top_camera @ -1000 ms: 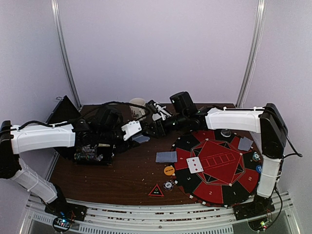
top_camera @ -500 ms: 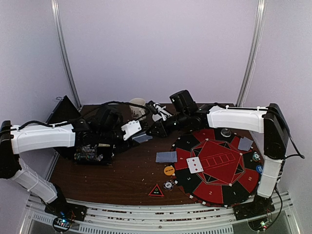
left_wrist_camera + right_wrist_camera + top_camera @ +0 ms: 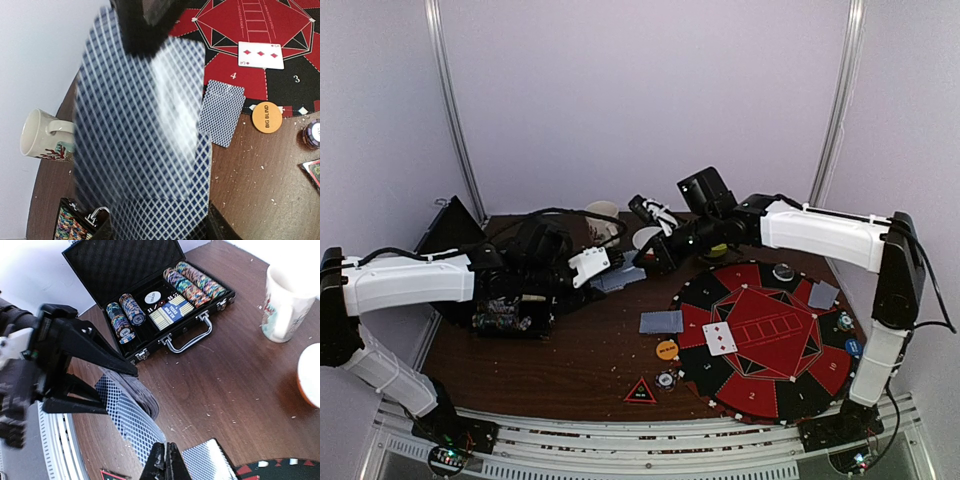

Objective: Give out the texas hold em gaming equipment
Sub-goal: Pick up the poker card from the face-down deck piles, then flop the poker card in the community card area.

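Pinching one blue-checked playing card (image 3: 126, 416) at its edge, our right gripper (image 3: 165, 460) has its fingers pressed almost flat together on it. The card's far end overlaps the deck of matching cards (image 3: 155, 215). Our left gripper (image 3: 608, 275) clamps that deck between part-spread fingers, presenting it, we judge, so single cards can be peeled off. This hand-off sits midway along the bench, toward the far edge. Nearer the right edge lies the round red-and-black felt mat (image 3: 760, 385), with a face-down card (image 3: 661, 321) at its left rim, a second face-down card (image 3: 823, 294) on its far side and a face-up three of diamonds (image 3: 719, 338), presumably seats already served. An orange BIG BLIND disc (image 3: 667, 350) and a black red-edged triangular marker (image 3: 640, 392) lie toward the near edge.
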`<state>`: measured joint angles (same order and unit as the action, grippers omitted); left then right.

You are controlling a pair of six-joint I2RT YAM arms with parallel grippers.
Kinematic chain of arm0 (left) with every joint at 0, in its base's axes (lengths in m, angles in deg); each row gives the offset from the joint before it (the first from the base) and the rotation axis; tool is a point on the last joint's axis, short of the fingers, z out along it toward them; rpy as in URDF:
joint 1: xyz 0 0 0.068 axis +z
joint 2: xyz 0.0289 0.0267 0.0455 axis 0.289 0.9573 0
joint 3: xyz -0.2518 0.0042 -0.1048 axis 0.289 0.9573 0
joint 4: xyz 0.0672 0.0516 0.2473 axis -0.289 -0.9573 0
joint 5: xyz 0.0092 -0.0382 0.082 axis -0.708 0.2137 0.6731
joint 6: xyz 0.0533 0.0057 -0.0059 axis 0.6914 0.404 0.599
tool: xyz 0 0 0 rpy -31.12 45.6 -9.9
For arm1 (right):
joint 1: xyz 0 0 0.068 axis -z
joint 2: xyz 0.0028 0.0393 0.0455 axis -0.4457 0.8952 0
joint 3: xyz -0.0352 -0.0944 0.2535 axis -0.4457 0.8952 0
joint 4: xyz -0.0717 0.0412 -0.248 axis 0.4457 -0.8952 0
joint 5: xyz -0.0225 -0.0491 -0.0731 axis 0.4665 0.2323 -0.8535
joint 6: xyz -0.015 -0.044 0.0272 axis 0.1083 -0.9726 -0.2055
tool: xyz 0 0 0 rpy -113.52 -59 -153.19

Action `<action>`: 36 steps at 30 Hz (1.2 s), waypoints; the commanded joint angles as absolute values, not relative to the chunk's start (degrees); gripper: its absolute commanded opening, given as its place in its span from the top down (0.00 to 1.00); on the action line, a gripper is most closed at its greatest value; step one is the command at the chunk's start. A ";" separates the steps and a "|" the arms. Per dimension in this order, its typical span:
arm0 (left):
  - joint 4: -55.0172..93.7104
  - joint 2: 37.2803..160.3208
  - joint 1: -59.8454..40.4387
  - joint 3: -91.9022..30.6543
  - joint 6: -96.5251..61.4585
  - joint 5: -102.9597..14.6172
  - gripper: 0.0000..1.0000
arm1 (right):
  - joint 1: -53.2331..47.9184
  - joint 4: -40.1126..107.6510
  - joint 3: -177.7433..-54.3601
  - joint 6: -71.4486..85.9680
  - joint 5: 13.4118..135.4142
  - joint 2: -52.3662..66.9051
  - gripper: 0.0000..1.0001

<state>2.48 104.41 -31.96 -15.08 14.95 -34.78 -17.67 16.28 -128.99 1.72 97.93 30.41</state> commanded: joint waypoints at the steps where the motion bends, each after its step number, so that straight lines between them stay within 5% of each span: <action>1: 4.94 104.08 -32.14 -15.39 14.70 -35.88 0.56 | -15.24 8.35 -132.83 -4.00 96.34 23.66 1.00; 7: 4.86 103.99 -32.07 -15.53 14.70 -35.91 0.55 | -12.45 0.27 -131.45 -16.25 80.71 15.09 1.00; 11: 4.85 103.65 -32.07 -15.56 14.70 -35.87 0.56 | -12.38 3.22 -118.34 -30.33 52.59 9.59 1.00; 15: 4.77 103.72 -32.07 -15.53 14.70 -35.86 0.56 | -12.59 11.85 -105.63 -44.88 39.67 8.19 1.00; 19: 4.59 103.92 -32.07 -15.58 14.70 -35.71 0.55 | -12.55 22.01 -98.81 -49.98 41.01 9.53 1.00; 36: 4.59 103.64 -32.12 -15.59 14.66 -35.47 0.55 | -15.94 5.12 -89.07 -52.37 58.88 16.18 1.00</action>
